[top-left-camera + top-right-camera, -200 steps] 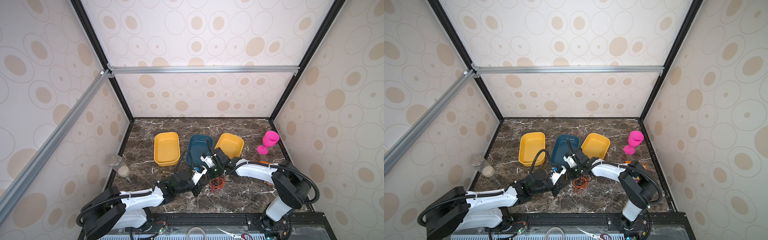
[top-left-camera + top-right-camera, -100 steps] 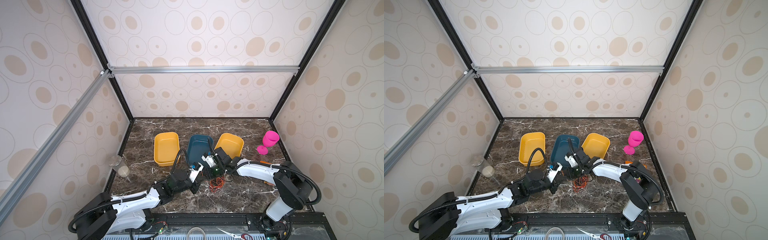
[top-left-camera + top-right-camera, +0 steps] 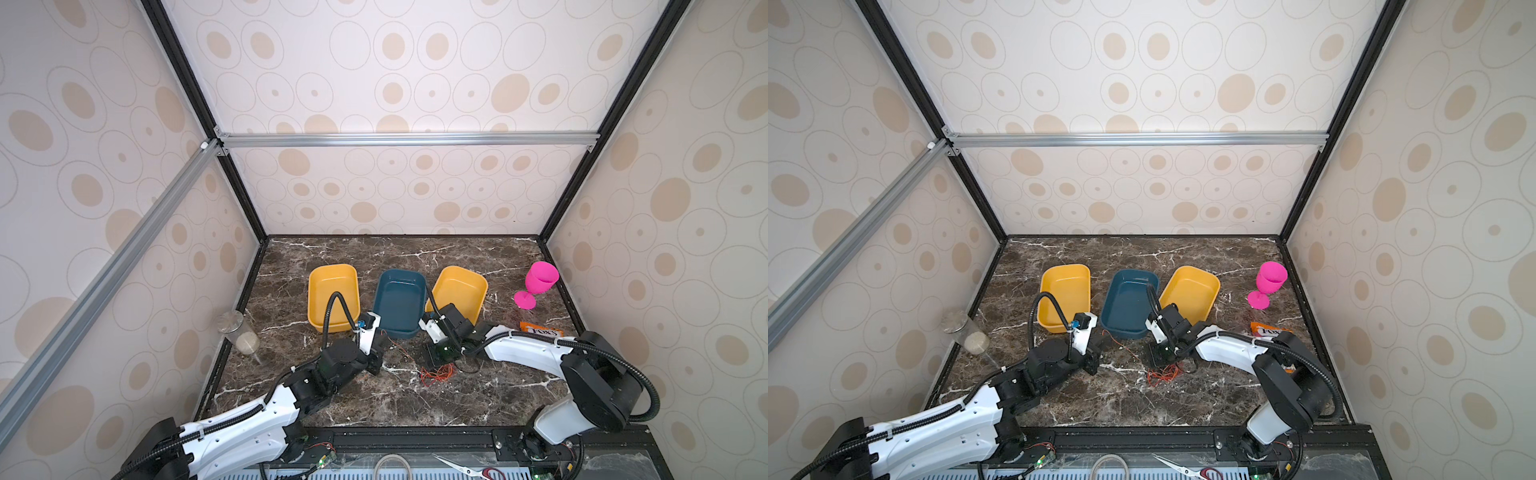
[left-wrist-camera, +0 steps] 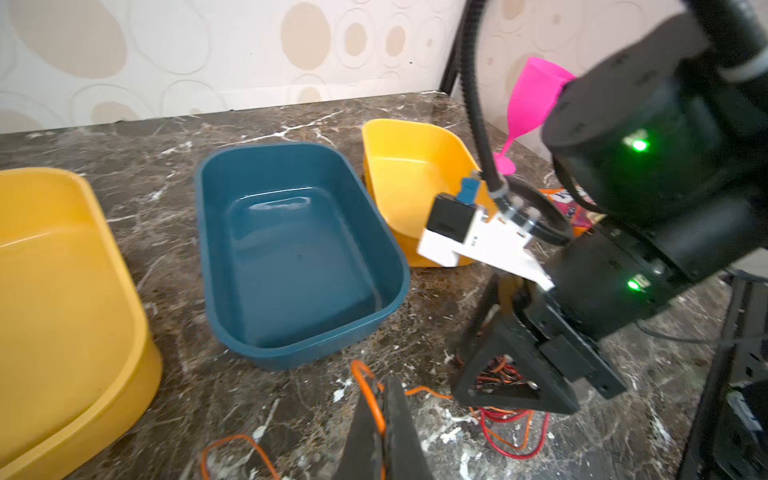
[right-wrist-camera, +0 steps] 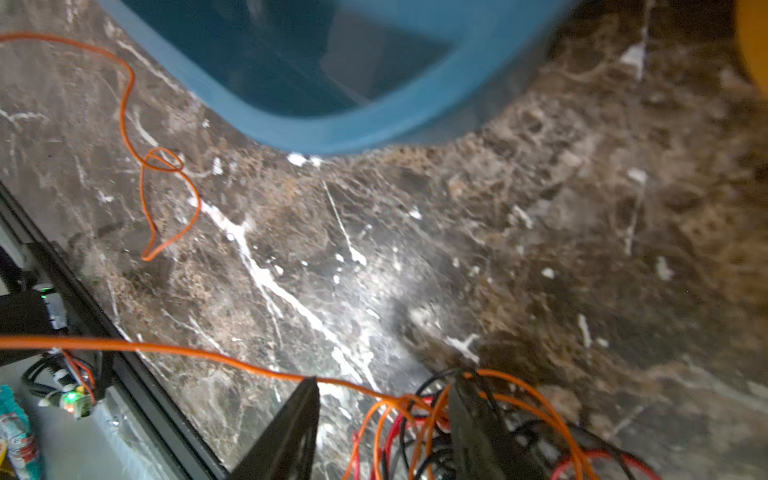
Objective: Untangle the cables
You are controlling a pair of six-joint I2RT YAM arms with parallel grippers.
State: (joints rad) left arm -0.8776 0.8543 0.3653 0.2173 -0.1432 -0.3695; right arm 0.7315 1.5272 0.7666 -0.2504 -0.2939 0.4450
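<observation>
Fingers (image 4: 401, 432) of left gripper (image 4: 379, 392) pinched tight on one thin orange strand (image 4: 368, 395), those of right gripper (image 5: 386, 378) parted over the tangled orange, red and black cables (image 3: 435, 372) lying mid-table toward the front edge of the dark marble table (image 3: 415, 257), near the dark-blue plastic tray (image 3: 399, 299).

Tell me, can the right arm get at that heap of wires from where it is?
Probably yes: the right gripper hangs right at the cable tangle, jaws apart, strands lying between them.

Lab test booth, patterned panel walls (image 3: 395, 62), aluminium frame (image 3: 407, 139), marble tabletop (image 3: 395, 399)
</observation>
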